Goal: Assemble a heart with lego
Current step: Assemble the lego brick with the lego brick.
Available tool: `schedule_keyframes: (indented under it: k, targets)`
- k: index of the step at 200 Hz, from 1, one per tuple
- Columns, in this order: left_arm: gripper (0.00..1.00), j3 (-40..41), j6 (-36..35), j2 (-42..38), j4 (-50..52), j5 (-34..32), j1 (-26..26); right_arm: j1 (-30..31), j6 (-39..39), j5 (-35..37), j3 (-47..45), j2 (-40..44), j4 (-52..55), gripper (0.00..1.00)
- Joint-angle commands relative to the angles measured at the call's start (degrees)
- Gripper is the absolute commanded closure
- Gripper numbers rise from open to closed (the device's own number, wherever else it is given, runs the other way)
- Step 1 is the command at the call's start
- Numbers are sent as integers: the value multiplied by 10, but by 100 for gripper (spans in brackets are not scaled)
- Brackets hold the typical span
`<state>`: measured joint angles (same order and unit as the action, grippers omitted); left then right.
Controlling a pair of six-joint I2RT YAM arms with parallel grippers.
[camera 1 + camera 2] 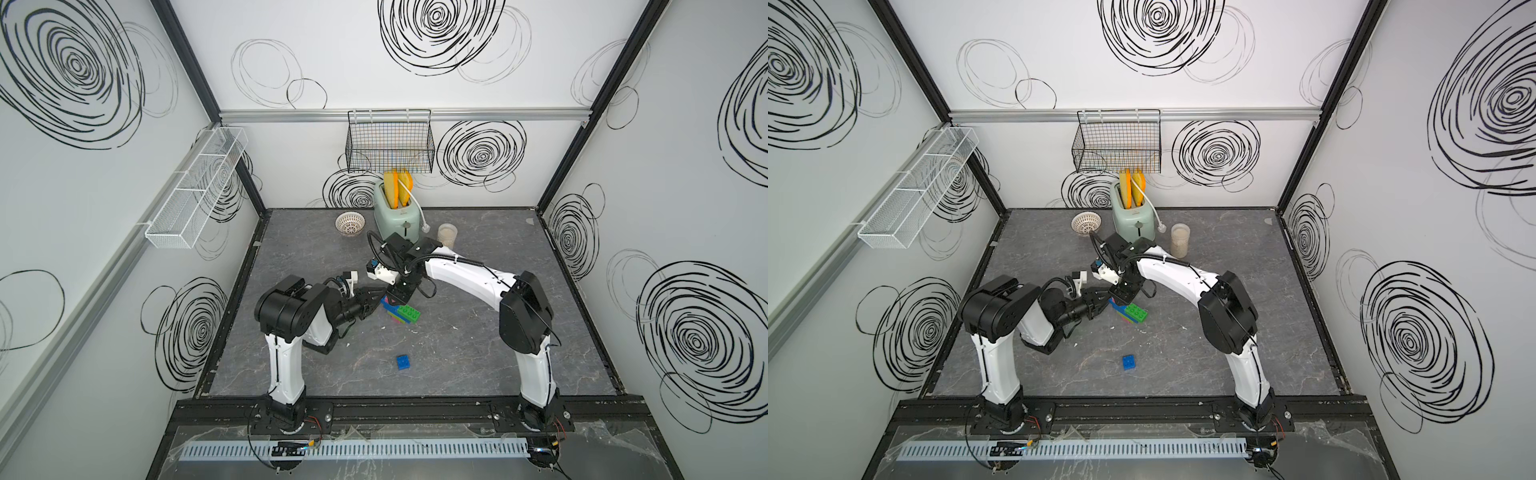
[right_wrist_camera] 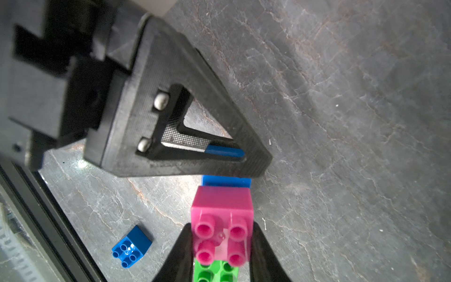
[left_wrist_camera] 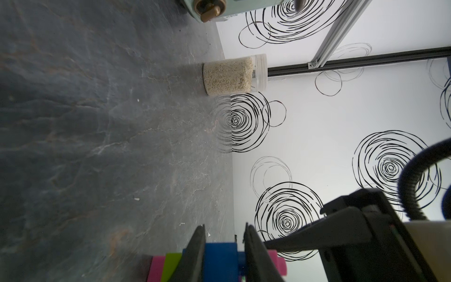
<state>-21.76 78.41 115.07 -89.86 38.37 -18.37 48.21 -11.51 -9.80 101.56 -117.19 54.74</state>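
Two tools meet at one heart (image 1: pixel 405 313) near the middle of the tabletop (image 1: pixel 478 353). The left tool (image 3: pixel 223 234) is clamped on the heart's blue part. The right tool (image 2: pixel 220 225) is clamped on a pink brick (image 2: pixel 222 202) of the heart, with green studs just behind its fingers. In the left wrist view the heart shows two pink pieces, one lime piece and blue between them. One loose blue brick (image 1: pixel 402 361) lies alone on the tabletop, nearer the arms' bases and well apart from the heart. At the back stand one mint toaster (image 1: pixel 395 220) holding two yellow slices (image 1: pixel 397 189), one jar (image 1: pixel 447 235) of grains and one small slotted bowl (image 1: pixel 350 224).
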Motion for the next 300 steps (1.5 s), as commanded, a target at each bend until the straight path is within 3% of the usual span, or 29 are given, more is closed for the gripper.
schedule_keyframes:
  k: [1, 58, 115, 152, 188, 254, 300]
  targets:
    - [72, -1, -5, -16, -142, 10, -3, 4, 16, 9, 13, -19, 24, 75]
    - [72, -1, -5, -18, -142, 10, -3, 10, 36, -15, -17, -27, 8, 75]
    - [71, 0, -4, -26, -142, 10, -3, 9, -2, -29, 9, -59, 53, 74]
    - [72, 2, -4, -28, -142, 11, -3, 2, 11, 25, 20, -68, 55, 75]
    - [72, 1, -5, -28, -142, 9, -3, -1, 10, 29, 31, -70, 66, 74]
    - [72, 1, -2, -33, -142, 10, -3, 1, -16, -42, 42, -99, 83, 73]
    - [71, -1, -1, -34, -142, 9, -3, -8, -21, -53, 50, -110, 87, 73]
